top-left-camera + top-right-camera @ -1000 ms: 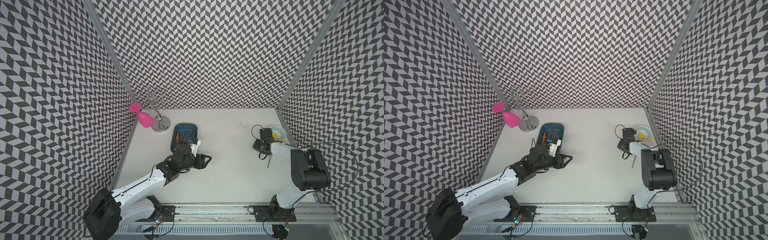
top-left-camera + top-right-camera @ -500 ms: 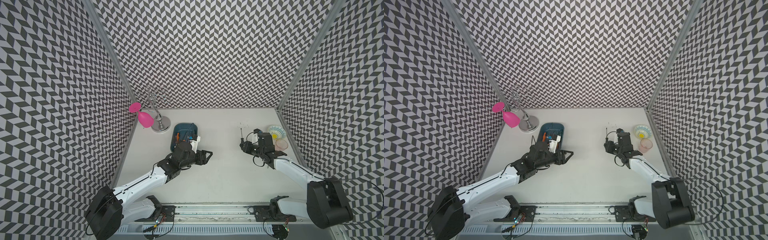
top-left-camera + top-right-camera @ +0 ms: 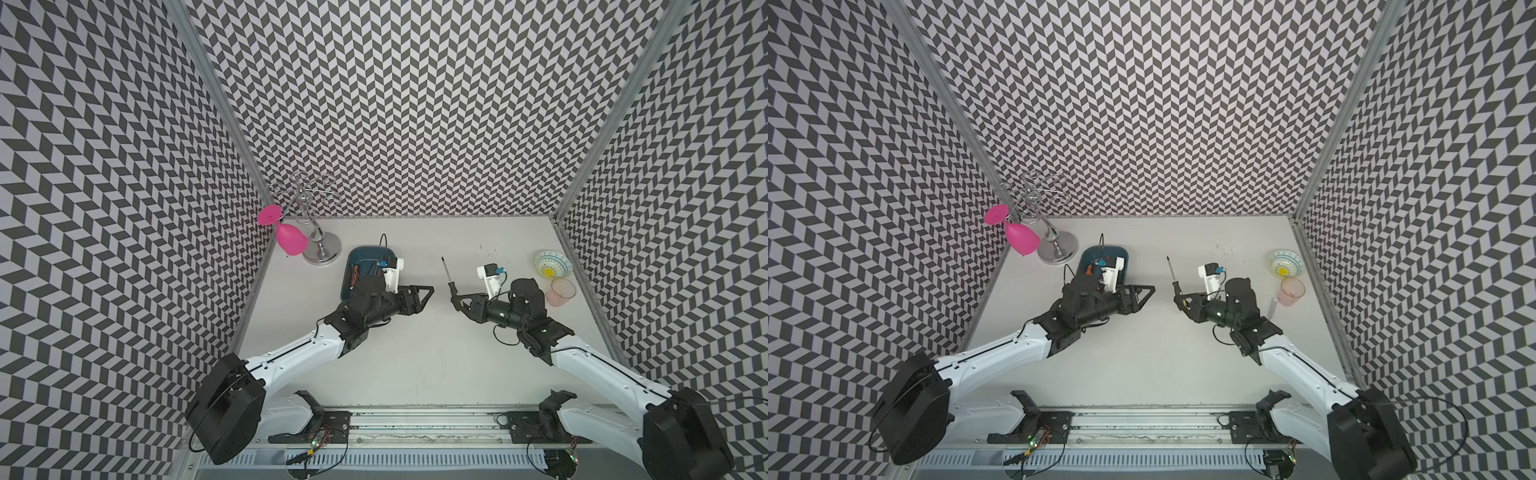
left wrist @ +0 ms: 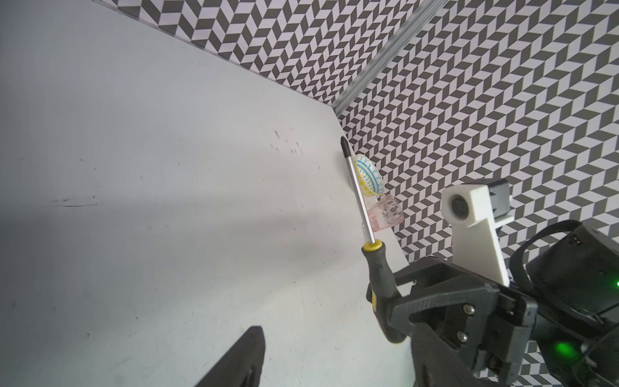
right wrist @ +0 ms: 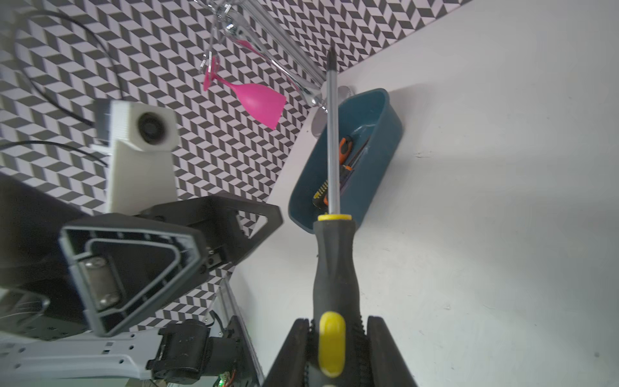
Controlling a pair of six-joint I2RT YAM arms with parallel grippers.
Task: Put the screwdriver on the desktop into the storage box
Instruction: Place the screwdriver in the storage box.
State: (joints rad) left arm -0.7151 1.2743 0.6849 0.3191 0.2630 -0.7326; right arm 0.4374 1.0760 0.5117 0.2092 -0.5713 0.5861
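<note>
Pinching the screwdriver (image 5: 335,254) by its black-and-yellow handle in the right gripper (image 5: 336,326), squeezed from both sides. Held clear of the desktop (image 3: 415,357), over its middle, steel shaft aimed toward the back edge. Opposite, near but not touching: the left gripper (image 3: 427,296), spread apart with nothing between. Behind that, toward the back-left corner, the teal storage box (image 3: 351,259), orange-handled tools (image 5: 345,149) lying inside. Just beside the box, a chrome glass rack (image 3: 321,251) with a pink wine glass (image 3: 291,241) hanging upside down. Along the right edge, a patterned bowl (image 3: 552,266) and a pink tumbler (image 3: 562,292), side by side.
</note>
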